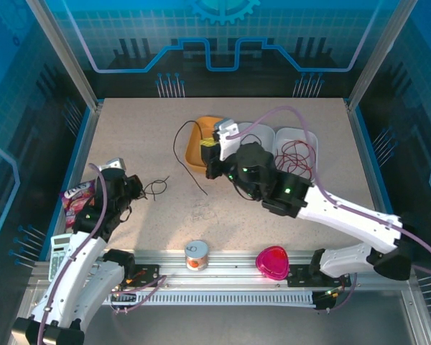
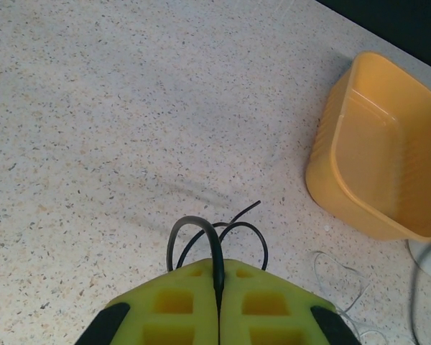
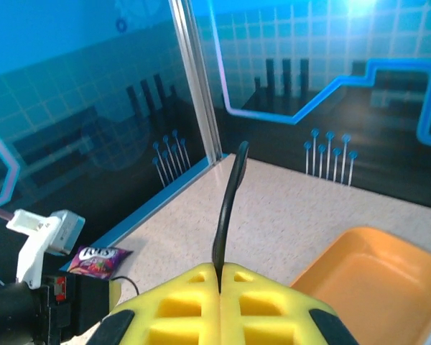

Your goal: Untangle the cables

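My left gripper (image 1: pixel 135 188) sits low over the table's left side, shut on a black cable (image 1: pixel 155 188). In the left wrist view that black cable (image 2: pixel 201 231) loops out in front of the closed left gripper (image 2: pixel 219 267). My right gripper (image 1: pixel 210 152) hovers by the orange bin (image 1: pixel 194 154), shut on a long black cable (image 1: pixel 178 147) that curves left and trails down to the table. In the right wrist view this cable (image 3: pixel 228 205) rises straight out of the closed right gripper (image 3: pixel 220 269). A dark red cable (image 1: pixel 296 154) lies coiled in a white tray (image 1: pixel 307 135). A pale whitish cable (image 1: pixel 205 212) lies mid-table, its thin loops (image 2: pixel 339 282) also near the left fingers.
A second white tray (image 1: pixel 257 131) stands beside the first. A candy bag (image 1: pixel 77 198) and a calculator (image 1: pixel 59 253) lie at the left edge. A small round tin (image 1: pixel 195 255) and a pink dish (image 1: pixel 273 261) sit on the front rail. The orange bin (image 2: pixel 381 158) is right of the left gripper.
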Tool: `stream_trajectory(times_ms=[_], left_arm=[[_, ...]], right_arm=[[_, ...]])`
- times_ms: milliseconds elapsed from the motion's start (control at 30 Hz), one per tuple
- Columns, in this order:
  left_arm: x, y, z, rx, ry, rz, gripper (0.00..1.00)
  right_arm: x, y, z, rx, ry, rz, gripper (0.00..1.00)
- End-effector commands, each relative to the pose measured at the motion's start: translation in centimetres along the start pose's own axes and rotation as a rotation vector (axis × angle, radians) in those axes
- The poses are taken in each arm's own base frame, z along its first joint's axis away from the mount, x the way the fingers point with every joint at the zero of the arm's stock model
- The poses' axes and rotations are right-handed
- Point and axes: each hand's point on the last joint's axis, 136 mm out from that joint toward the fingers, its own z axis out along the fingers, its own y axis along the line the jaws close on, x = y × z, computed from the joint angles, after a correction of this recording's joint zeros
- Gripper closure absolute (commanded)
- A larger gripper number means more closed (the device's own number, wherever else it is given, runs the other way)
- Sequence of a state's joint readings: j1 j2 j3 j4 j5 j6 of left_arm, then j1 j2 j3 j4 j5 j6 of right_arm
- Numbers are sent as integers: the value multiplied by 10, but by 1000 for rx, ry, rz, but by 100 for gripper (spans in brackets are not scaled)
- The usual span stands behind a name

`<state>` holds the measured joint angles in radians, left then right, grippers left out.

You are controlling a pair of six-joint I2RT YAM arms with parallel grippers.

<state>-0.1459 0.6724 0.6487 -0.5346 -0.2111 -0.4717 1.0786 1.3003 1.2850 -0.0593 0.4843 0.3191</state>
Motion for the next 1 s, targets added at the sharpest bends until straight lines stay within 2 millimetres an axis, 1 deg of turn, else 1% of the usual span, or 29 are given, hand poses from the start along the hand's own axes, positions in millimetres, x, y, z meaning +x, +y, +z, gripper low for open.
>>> stream_trajectory(times_ms=[0,100,200,300,467,533,633,700,800,967], left_arm=[[-1,-5,2,36,-8,-22,100],[0,-7,3,49,-6,-22,100],[-1,-8,4,51,-4,-18,100],[-1,-10,4,60,-5,-12,100],[1,-9,5,59,1,-8,100],[1,-9,5,61,0,-10,100],[3,-10,7,67,4,-16,100],[4,-10,7,72,8,-17,100],[4,-9,6,67,9,-9,100],[3,-7,5,56,1,-1,100]], right_arm=[[-10,11,11,-51,-59,86,100],[-10,17,21,-69,-63,80,100],[-20,21,27,-97,-66,73,100],[-37,22,27,-159,-81,91,100],[-79,16,8,-183,-211,37,100],[-92,8,2,-177,-263,29,100],[-102,-13,1,-153,-335,65,100],[-100,-32,7,-100,-328,86,100],[-94,-52,10,-9,-293,63,100],[-94,-75,-6,116,-291,27,100]])
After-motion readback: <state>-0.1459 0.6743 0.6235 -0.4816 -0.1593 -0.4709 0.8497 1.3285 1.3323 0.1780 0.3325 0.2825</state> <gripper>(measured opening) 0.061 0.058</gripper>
